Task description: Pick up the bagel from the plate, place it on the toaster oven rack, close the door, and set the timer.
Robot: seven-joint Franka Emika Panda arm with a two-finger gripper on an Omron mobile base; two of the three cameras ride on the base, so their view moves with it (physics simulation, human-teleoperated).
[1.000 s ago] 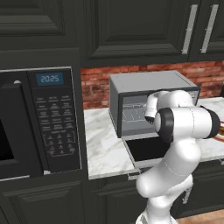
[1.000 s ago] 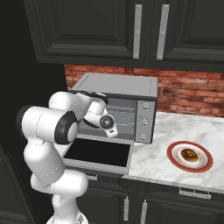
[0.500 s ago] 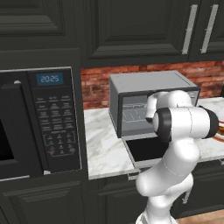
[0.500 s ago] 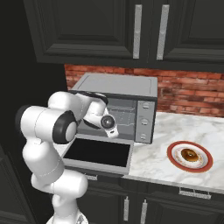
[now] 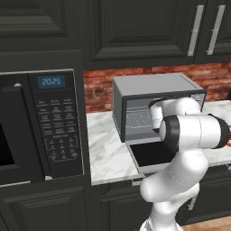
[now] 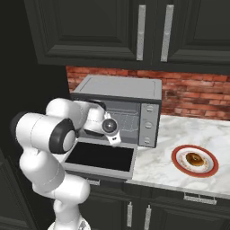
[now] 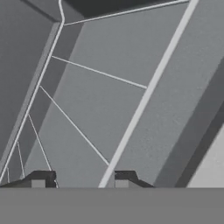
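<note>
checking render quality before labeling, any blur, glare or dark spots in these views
Left base view: sharp, the cabinets very dark. Right base view: evenly lit, the bagel on the plate small but clear. Hand view: the rack wires crisp, no glare.

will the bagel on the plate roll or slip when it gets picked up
Probably not roll: the bagel lies flat on the plate. Its matte brown crust suggests decent grip. It looks small, so likely light, though it might slide on the smooth plate if nudged sideways.

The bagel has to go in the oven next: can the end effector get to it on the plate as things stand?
Probably yes. The bagel lies uncovered on the plate with bare counter around it; the end effector, at the toaster oven rack, holds nothing but must swing over.
</note>
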